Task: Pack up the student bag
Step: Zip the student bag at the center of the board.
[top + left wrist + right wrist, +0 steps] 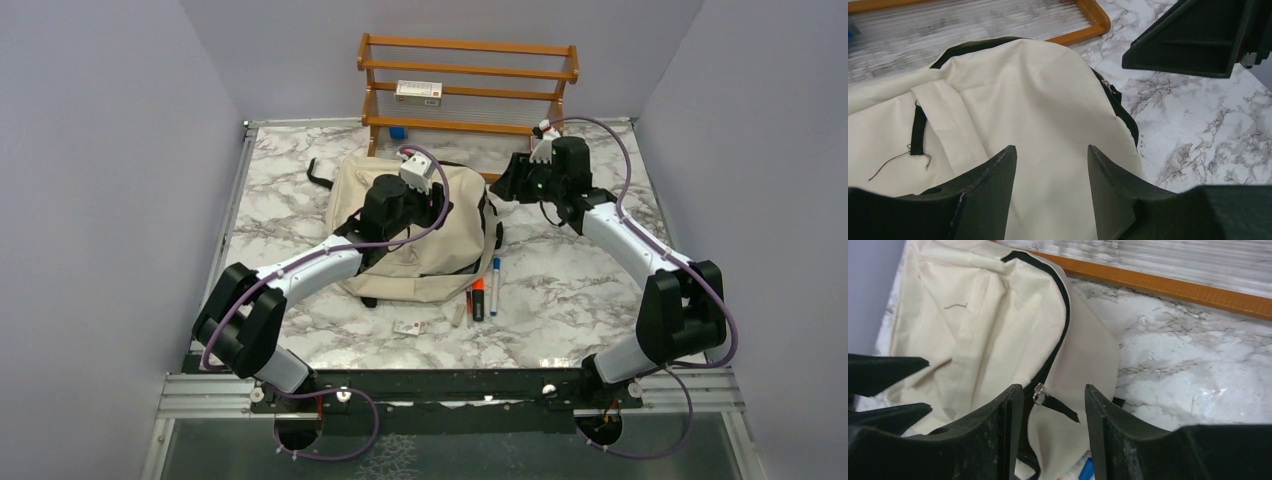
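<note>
The left gripper (1050,152) is recorded above cream fabric, jaws parted, nothing held. The student bag (460,235) lies flat mid-table before the wooden rack (468,75), and its zip appears largely closed. The right gripper (1053,390) is poised over the zipper pull (1038,393), jaws apart and empty. Risk noted: the small pull may be missed and loose fabric pinched instead, so the bag could be dragged across the pens (482,292) beside it.

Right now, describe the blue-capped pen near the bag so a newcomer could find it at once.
Start at the cream student bag in the middle of the marble table. Just off its near right corner a short row of writing things lies side by side. The blue-capped pen is the rightmost, white-bodied, beside an orange-and-black marker.
</note>
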Available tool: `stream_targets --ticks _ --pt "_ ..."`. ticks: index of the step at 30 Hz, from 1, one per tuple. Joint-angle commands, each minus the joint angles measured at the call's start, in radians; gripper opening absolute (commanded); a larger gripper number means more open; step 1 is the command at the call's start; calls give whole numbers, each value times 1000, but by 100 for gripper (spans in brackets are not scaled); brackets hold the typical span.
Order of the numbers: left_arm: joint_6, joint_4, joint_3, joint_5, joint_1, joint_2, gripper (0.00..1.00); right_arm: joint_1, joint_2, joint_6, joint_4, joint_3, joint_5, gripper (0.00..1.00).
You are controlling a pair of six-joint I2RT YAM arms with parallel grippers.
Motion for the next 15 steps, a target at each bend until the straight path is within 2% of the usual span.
stream_targets --ticks 1,3,7,15 --pt "-20 22 13 -17 5 -1 57 -10 -39 -148 -43 -26 -8 57" --pt "-28 22 7 -13 10 -3 59 -14 -44 -204 -39 -35 -55 61" --pt "-33 21 5 1 16 -6 59 -26 8 -314 -112 15 -142 62" --pt "-12 3 9 11 18 -16 60 -62 129 -484 -228 106 -295 54"
